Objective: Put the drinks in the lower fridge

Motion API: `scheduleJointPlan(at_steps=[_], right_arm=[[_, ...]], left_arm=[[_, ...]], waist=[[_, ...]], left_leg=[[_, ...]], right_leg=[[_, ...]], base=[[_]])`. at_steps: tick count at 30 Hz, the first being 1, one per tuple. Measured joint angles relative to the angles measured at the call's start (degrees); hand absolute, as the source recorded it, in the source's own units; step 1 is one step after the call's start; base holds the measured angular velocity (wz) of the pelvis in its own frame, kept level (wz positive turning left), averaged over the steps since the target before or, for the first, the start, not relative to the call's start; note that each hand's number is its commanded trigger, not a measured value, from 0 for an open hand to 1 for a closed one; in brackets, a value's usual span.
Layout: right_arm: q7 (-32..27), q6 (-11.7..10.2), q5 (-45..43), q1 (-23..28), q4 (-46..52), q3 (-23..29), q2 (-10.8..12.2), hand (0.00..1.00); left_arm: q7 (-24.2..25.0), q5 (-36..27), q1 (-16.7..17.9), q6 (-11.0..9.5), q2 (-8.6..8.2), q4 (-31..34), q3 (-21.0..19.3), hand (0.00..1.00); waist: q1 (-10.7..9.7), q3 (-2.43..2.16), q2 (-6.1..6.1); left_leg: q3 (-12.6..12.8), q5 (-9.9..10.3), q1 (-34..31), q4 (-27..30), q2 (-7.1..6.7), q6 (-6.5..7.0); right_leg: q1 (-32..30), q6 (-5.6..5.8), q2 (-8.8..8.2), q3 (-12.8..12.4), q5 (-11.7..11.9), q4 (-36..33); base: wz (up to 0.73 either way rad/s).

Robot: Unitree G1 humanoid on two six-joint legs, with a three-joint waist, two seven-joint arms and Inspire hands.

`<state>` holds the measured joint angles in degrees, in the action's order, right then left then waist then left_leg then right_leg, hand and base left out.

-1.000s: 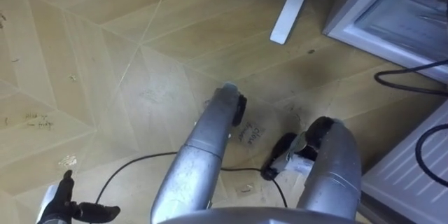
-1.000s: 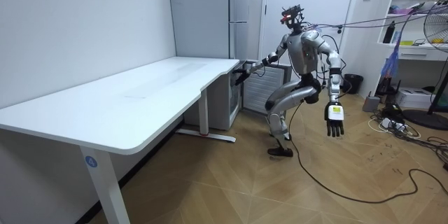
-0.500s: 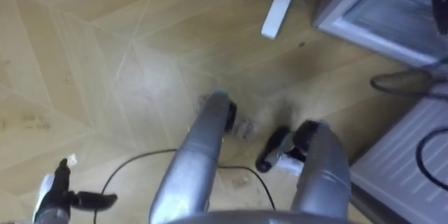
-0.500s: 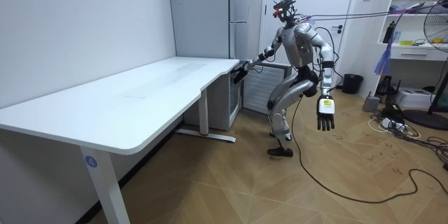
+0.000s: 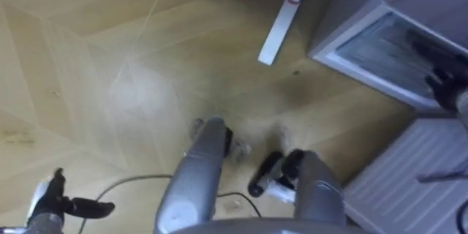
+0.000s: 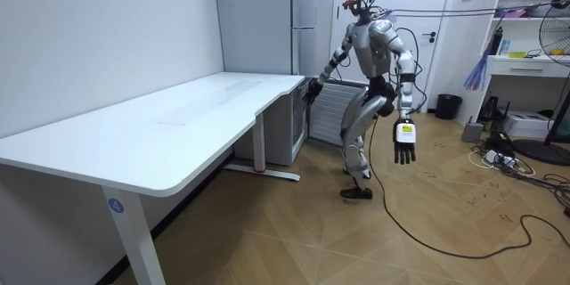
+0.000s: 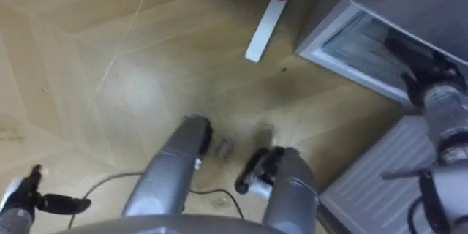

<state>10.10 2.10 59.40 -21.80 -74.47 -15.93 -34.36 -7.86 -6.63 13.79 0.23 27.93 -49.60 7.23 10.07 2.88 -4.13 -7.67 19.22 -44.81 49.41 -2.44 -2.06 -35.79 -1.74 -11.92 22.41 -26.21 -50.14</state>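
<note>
Where the robot stands: on the wooden floor (image 6: pixel 294 232), just beside the open door (image 6: pixel 337 107) of the lower fridge (image 5: pixel 376 47), at the end of the white table (image 6: pixel 178 111). The room view shows its knees slightly bent.
Left hand (image 6: pixel 403 139): hangs at the robot's side away from the fridge, toward the room view's right. Its fingers are straight, point down at the floor and carry nothing. The eye views catch it in their lower left corner, over the floor, thumb out to the side.
Right hand (image 7: pixel 417 62): stretched out to the open front of the lower fridge, dark against the pale inside. It is blurred in the eye views and small in the room view, so I cannot tell whether its fingers are straight or curled.
Lower fridge: open. Its grey-rimmed compartment sits at the upper right of the eye views, and the ribbed white inner face of the door at their lower right.
Drinks: I cannot tell where they are; the inside of the compartment is too blurred to read.
Eye views add: the flat white foot of the table leg (image 5: pixel 281 18), with a red mark on it, lying on the floor near the fridge's corner.
Room view adds: the whole table top, the tall grey upper fridge (image 6: pixel 312 9), and well apart toward its right a shelf (image 6: pixel 534 62), a standing fan (image 6: pixel 559 31) and a dark bin (image 6: pixel 450 105).
</note>
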Motion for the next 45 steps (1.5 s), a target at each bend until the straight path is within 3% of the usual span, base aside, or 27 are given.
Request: scheduleJointPlan(at_steps=[1, 4, 6, 7, 9, 11, 14, 18, 22, 24, 27, 31, 37, 41, 45], right_arm=[[0.80, -0.11, -2.05, 1.38, -0.17, -0.73, 0.32, 0.00], [3.58, 0.05, -10.90, 6.60, -0.28, -0.92, 4.31, 0.00], [4.19, -0.04, -20.27, 10.76, -0.64, -3.50, 8.62, 0.00], [4.47, -0.03, -22.76, 11.64, -0.63, -4.36, 9.71, 0.00], [5.60, -0.09, -28.94, 15.48, 0.55, -7.11, 12.77, 0.00], [5.62, -0.26, -30.16, 18.23, 0.63, -6.12, 14.06, 0.00], [4.54, -1.41, -30.09, 20.48, 0.29, -5.31, 15.08, 0.00], [3.33, -1.93, -27.81, 24.68, 0.27, -2.16, 17.42, 0.00], [2.94, -2.27, -25.73, 28.57, 0.32, 2.13, 18.38, 0.00], [2.49, -2.63, -25.23, 29.86, 0.16, 4.03, 19.40, 0.00], [1.22, -2.72, -24.45, 30.21, -0.71, 6.49, 21.03, 0.00], [-0.37, -2.66, -24.21, 30.97, -0.24, 8.59, 22.47, 0.00], [-1.41, -2.63, -25.30, 30.31, -0.09, 9.03, 23.45, 0.00], [-2.09, -2.82, -32.79, 30.80, 3.39, 10.68, 23.60, 0.00], [-4.09, -2.96, -39.92, 30.47, 4.66, 12.85, 23.94, 0.00]], left_arm=[[0.09, -0.01, -0.29, -0.01, -0.28, -0.26, 0.15, 0.00], [0.70, 0.19, -1.77, 0.25, -2.42, -2.61, 0.80, 0.00], [1.37, 1.19, -2.99, 0.82, -5.09, -4.55, 1.03, 0.00], [1.37, 1.33, -3.03, 0.67, -5.68, -4.90, 1.08, 0.00], [1.40, 1.76, -3.02, 0.31, -8.12, -6.36, 2.26, 0.00], [1.40, 1.78, -2.63, 0.42, -9.66, -7.03, 2.39, 0.00], [1.52, 2.55, -2.53, 0.66, -11.13, -8.60, 2.33, 0.00], [0.67, 4.00, 0.16, 0.76, -12.61, -8.80, 1.46, 0.00], [-0.31, 5.12, 1.90, 1.26, -14.65, -9.44, -1.18, 0.00], [-0.49, 5.10, 1.94, 1.44, -15.53, -10.89, -1.99, 0.00], [-0.55, 5.14, 2.00, 1.99, -16.03, -11.16, -2.76, 0.00], [-0.65, 9.06, 1.81, 2.32, -16.57, -10.56, -3.29, 0.00], [-0.70, 9.70, -1.14, 2.20, -17.89, -10.60, -4.78, 0.00], [-0.70, 9.69, -2.71, 0.94, -17.89, -10.53, -5.07, 0.00], [-0.76, 9.65, -3.52, 0.96, -17.88, -10.81, -5.89, 0.00]], waist=[[-0.13, -0.12, 0.17], [-0.17, -0.90, 0.99], [-0.03, -1.63, 2.05], [0.08, -1.70, 2.13], [-0.12, -2.14, 3.50], [-0.65, -2.27, 4.03], [-2.10, -2.02, 4.46], [-3.23, -2.50, 3.54], [-4.43, -2.54, 3.15], [-6.13, -2.54, 3.14], [-7.37, -2.51, 3.11], [-8.52, -2.56, 3.40], [-9.99, -2.42, 3.36], [-9.94, -2.37, 3.12], [-11.57, -2.37, 2.74]], left_leg=[[-0.14, -0.01, 0.97, -0.82, 0.08, 0.02], [-0.02, -0.11, 5.61, -3.95, 1.08, 0.22], [0.88, -0.35, 8.96, -7.13, 2.21, 0.37], [1.51, -0.59, 9.92, -8.05, 2.49, 0.48], [2.76, -1.11, 13.67, -11.50, 2.96, 0.67], [3.73, -1.70, 16.91, -14.34, 2.84, 0.81], [4.37, -2.08, 22.49, -18.15, 2.94, 0.81], [5.97, -3.43, 30.45, -24.65, 3.01, 0.83], [7.19, -3.55, 35.43, -28.29, 2.74, 1.02], [7.59, -3.55, 37.91, -29.77, 2.75, 1.02], [9.41, -3.55, 41.22, -31.68, 3.20, 1.02], [9.57, -3.54, 44.67, -33.34, 3.60, 1.02], [10.77, -3.55, 48.47, -36.41, 3.81, 1.02], [11.90, -3.56, 49.67, -37.79, 3.99, 1.02], [12.33, -3.56, 49.76, -37.83, 4.01, 1.03]], right_leg=[[1.11, 0.09, 0.27, 0.21, 0.30, 1.14], [6.11, 0.67, 2.01, 0.46, 1.75, 6.04], [9.24, 0.77, 3.50, -0.09, 3.46, 10.30], [9.93, 0.71, 3.66, -0.36, 3.94, 11.19], [13.10, 1.02, 4.21, -0.86, 5.14, 14.75], [15.59, 1.38, 4.29, -1.60, 5.71, 16.98], [20.77, 1.94, 4.93, -1.98, 6.41, 20.96], [27.55, 2.60, 5.90, -3.02, 8.25, 28.17], [31.62, 3.30, 6.06, -4.17, 8.73, 30.79], [33.90, 3.53, 6.46, -5.12, 9.15, 32.73], [36.34, 3.50, 7.08, -6.87, 9.80, 34.87], [39.25, 3.55, 8.16, -9.90, 11.46, 38.01], [40.97, 3.57, 8.71, -12.56, 11.98, 39.65], [40.63, 3.60, 9.01, -14.58, 12.21, 39.64], [40.51, 3.78, 9.04, -15.08, 12.37, 39.64]], base=[[0.00], [-0.10], [-0.23], [-0.36], [-0.26], [-0.16], [-0.08], [-0.12], [-0.16], [-0.14], [-0.33], [-0.40], [-0.25], [-0.23], [-0.09]])
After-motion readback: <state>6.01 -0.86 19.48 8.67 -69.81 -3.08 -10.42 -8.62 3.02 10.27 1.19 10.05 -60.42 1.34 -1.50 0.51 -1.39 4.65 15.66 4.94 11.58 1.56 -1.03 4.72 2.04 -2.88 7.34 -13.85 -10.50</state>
